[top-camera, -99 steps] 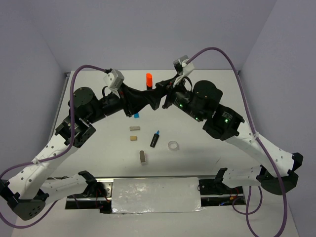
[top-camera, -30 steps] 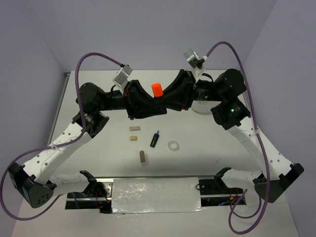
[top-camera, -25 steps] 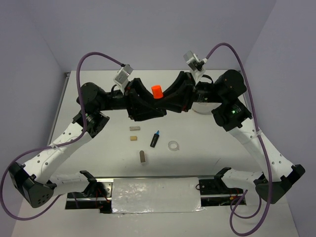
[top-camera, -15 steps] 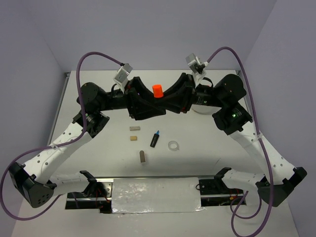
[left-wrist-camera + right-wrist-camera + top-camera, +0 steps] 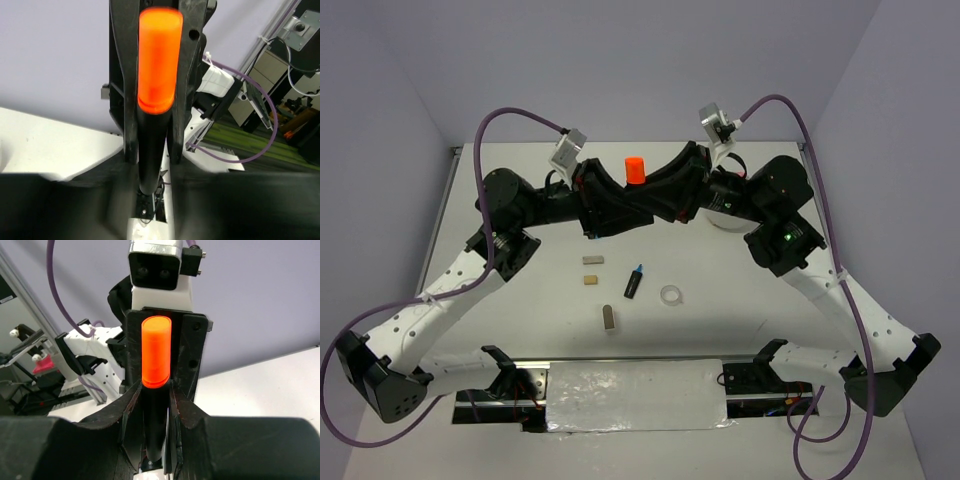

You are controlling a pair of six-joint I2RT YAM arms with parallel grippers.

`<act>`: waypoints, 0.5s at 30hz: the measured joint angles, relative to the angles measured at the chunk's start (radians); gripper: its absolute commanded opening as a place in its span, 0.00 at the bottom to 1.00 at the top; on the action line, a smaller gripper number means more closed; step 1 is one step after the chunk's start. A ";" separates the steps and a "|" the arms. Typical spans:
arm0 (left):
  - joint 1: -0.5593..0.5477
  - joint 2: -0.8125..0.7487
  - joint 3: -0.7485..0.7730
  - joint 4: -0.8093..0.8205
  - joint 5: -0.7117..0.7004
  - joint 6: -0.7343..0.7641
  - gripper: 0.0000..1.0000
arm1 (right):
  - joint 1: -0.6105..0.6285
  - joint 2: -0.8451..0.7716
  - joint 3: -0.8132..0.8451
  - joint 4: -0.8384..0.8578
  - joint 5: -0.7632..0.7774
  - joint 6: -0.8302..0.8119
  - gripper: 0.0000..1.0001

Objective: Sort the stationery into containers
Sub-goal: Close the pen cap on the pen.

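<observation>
Orange-capped marker (image 5: 634, 170) stands upright above the far desk (image 5: 740, 300), its black barrel clamped by both the left end effector (image 5: 150, 165) and the right end effector (image 5: 154, 395), apparently mid-handover toward the white dish (image 5: 722, 224).

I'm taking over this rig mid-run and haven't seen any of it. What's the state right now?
Left gripper and right gripper: both shut on the orange-capped marker, held cap up above the table.
White dish: far right, mostly hidden by the right arm; contents not visible.
On the table: blue-capped marker, tape ring, grey block, tan block, third block.
Done: nothing visibly sorted. Left: the held marker and all five items.
</observation>
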 measured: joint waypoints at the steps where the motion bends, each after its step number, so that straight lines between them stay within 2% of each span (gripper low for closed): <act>1: 0.000 -0.003 -0.004 -0.003 -0.001 0.002 0.28 | 0.000 0.000 0.000 0.000 0.006 0.000 0.00; 4: 0.000 -0.007 -0.008 -0.008 -0.002 0.017 0.14 | 0.002 0.001 -0.001 0.000 0.014 0.002 0.00; 5: 0.000 -0.009 -0.008 -0.013 -0.002 0.021 0.00 | 0.002 0.001 -0.002 0.000 0.014 0.002 0.00; 8: 0.001 -0.013 -0.007 -0.043 -0.012 0.033 0.00 | 0.002 0.001 -0.015 0.011 0.016 0.002 0.00; 10: 0.005 -0.016 -0.003 -0.075 -0.018 0.051 0.00 | 0.002 0.000 -0.027 0.019 0.022 0.002 0.17; 12: 0.009 -0.018 0.000 -0.101 -0.018 0.062 0.00 | 0.002 -0.002 -0.037 0.023 0.029 0.002 0.41; 15: 0.011 -0.019 0.006 -0.139 -0.026 0.092 0.00 | 0.003 -0.011 -0.048 0.017 0.042 -0.003 0.63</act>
